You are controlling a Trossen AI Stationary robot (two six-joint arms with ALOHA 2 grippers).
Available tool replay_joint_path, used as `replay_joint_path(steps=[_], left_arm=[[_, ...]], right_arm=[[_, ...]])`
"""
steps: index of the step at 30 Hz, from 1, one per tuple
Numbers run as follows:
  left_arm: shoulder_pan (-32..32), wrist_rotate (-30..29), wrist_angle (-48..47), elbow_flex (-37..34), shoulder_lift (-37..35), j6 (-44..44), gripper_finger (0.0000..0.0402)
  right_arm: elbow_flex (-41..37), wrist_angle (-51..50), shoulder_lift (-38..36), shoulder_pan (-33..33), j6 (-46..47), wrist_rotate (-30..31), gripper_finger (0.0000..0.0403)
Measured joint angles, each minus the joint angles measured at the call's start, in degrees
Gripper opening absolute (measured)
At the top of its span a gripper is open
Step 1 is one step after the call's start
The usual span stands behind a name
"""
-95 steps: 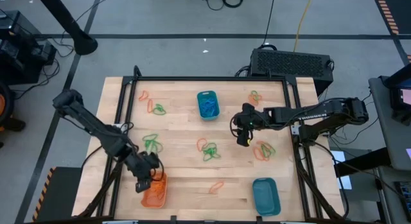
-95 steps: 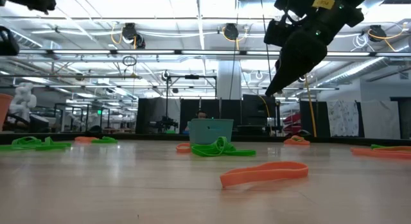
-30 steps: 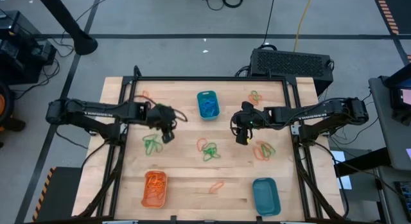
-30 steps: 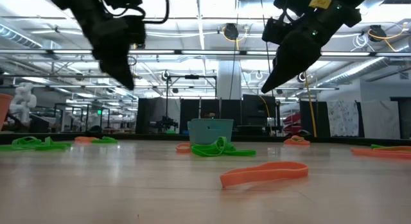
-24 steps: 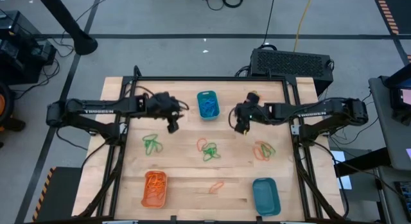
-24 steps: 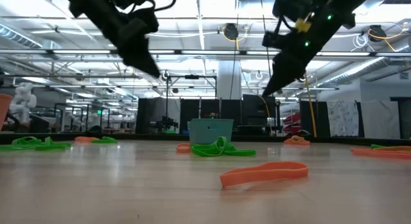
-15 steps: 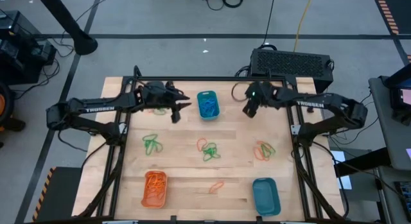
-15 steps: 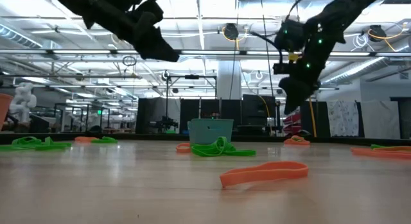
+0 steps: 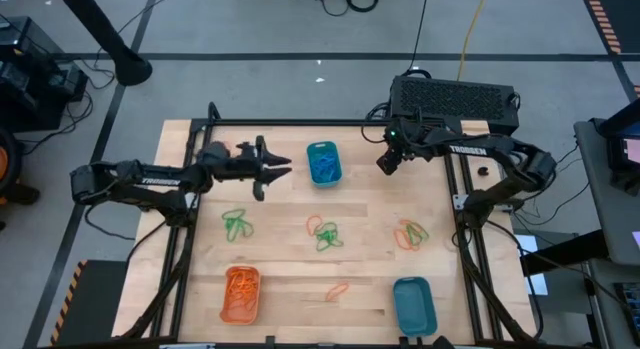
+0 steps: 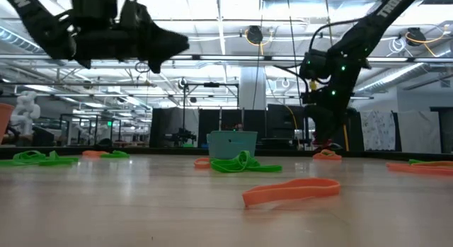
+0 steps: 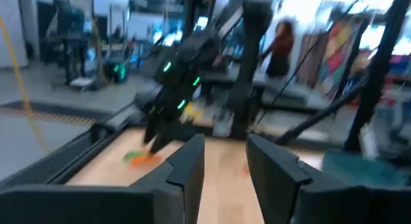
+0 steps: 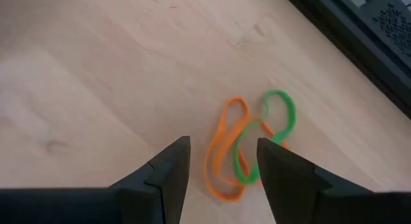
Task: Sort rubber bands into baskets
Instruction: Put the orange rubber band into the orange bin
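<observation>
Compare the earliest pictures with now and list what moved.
The left gripper swung from the orange basket at the near edge up to the far side, beside the blue basket. The right gripper moved from mid-table to the far right corner, above an orange-and-green band tangle. Both jaws are open and empty. Baskets and bands stayed put.

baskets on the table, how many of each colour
orange basket: 1
teal-blue baskets: 2
total: 3
</observation>
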Motion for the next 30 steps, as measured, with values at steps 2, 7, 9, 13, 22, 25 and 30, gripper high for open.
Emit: replay_joint_path(steps=[2, 7, 9, 13, 22, 25, 30], left_arm=[[-1.22, 0.07, 3.73, -1.10, -0.02, -1.29, 0.0122], [-4.03, -0.17, 6.26, -0.75, -0.01, -1.58, 0.0122], [-5.26, -0.81, 6.10, -0.75, 0.01, -1.16, 0.0122], [-6.87, -1.57, 6.04, -0.75, 0.07, 0.34, 0.0122], [-7.13, -1.55, 4.41, -0.75, 0.07, 1.44, 0.0122], [-7.13, -1.55, 4.17, -0.75, 0.07, 1.44, 0.0122], [-7.13, -1.55, 3.97, -0.75, 0.07, 1.44, 0.0122]], right_arm=[[0.00, 1.71, 1.44, -0.42, -0.41, -0.06, 0.0173], [0.00, 2.86, 3.94, -2.08, -0.50, 0.17, 0.0173], [0.00, 3.24, 4.76, -2.68, -0.14, 0.17, 0.0173], [0.00, 4.83, 6.13, -3.06, -0.12, -0.06, 0.0173], [0.00, 5.58, 5.85, -2.49, 2.20, -0.19, 0.0173], [0.00, 4.33, 6.09, -2.49, 3.59, -0.20, 0.0173], [0.00, 0.50, 6.09, -2.49, 6.53, -0.16, 0.0171]])
